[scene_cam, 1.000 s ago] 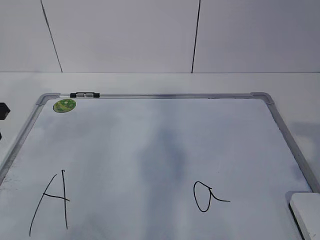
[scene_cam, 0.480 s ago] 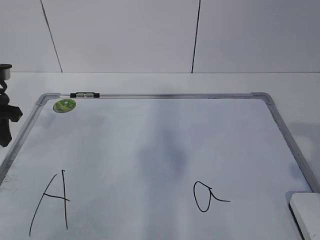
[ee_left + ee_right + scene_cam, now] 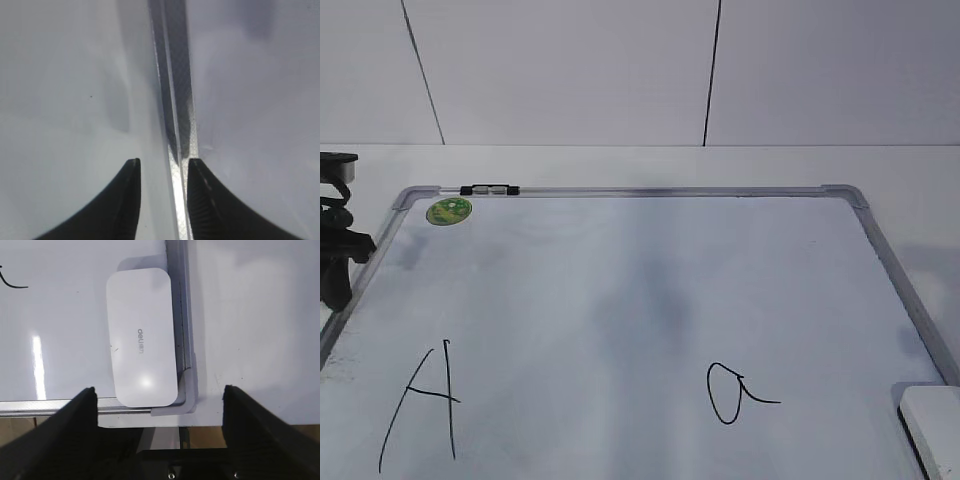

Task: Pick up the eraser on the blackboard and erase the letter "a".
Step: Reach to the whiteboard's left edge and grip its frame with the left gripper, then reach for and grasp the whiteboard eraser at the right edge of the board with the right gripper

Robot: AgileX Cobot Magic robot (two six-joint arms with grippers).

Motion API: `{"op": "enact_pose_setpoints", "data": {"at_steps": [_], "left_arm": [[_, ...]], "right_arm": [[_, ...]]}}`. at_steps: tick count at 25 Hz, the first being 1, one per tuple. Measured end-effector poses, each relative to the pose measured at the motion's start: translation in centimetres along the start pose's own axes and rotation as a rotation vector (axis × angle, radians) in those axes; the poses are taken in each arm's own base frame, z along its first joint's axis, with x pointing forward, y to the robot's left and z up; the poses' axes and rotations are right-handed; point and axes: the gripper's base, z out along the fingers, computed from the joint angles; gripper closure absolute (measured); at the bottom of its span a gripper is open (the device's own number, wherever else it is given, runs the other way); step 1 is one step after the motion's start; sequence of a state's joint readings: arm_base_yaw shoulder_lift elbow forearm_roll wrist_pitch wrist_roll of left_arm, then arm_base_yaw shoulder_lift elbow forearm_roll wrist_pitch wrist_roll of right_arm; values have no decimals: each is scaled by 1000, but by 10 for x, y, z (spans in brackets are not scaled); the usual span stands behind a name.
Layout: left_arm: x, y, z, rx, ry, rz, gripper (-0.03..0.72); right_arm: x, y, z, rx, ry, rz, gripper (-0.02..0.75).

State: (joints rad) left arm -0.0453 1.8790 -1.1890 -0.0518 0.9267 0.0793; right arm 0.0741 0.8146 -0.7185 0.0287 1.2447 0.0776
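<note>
The blackboard (image 3: 650, 191) is a white dry-erase board with a grey frame lying flat on the table. The letter "a" (image 3: 733, 393) is written at its lower right, a capital "A" (image 3: 422, 402) at its lower left. The eraser (image 3: 934, 428) lies in the board's near right corner, cut off by the picture's edge. In the right wrist view the eraser (image 3: 141, 357) lies flat against the frame (image 3: 177, 315), and my right gripper (image 3: 159, 390) is wide open above its near end, not touching it. My left gripper (image 3: 335, 255) hangs over the board's left frame (image 3: 175, 100), open (image 3: 163, 162) and empty.
A green round sticker (image 3: 449, 210) sits in the board's far left corner. A small black clip (image 3: 490, 189) sits on the far frame. The white table (image 3: 900, 170) surrounds the board, with a panelled wall behind. The table's near edge (image 3: 210, 422) lies just past the eraser.
My left arm has come into the exterior view at the left edge and moved down toward the board's left frame. The eraser and the letters have not moved.
</note>
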Motion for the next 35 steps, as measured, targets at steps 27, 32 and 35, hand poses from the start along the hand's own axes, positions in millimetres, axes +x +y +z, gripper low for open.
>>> {"op": "enact_pose_setpoints", "data": {"at_steps": [27,32,35], "left_arm": [[-4,-1,10,15,-13,-15,453],[-7,-1,12,15,-10,-15,453],[-7,-1,13,16,-9,-15,454]], "right_arm": [[0,0,0,0,0,0,146],[0,0,0,0,0,0,146],[0,0,0,0,0,0,146]]}}
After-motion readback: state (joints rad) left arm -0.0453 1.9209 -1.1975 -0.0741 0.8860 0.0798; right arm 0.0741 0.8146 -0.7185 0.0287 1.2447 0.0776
